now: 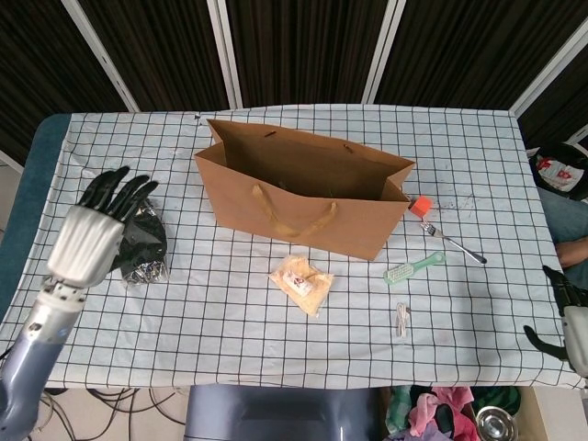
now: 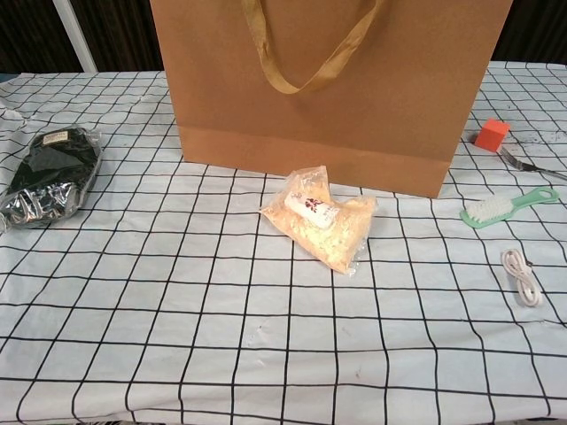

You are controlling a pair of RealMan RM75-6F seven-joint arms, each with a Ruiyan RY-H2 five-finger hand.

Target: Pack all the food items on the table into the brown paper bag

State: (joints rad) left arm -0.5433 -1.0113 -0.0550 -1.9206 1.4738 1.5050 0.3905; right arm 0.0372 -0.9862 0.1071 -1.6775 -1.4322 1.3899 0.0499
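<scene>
The brown paper bag stands open at the table's middle; in the chest view the bag fills the top. A clear packet of yellow snacks lies just in front of it. A black food packet lies at the left. My left hand hovers at that packet's left side, fingers spread, holding nothing. My right hand shows only partly at the right edge, its fingers apart and empty. The bag's inside shows in the head view.
An orange cube, a fork, a green brush and a coiled white cable lie right of the bag. A checked cloth covers the table.
</scene>
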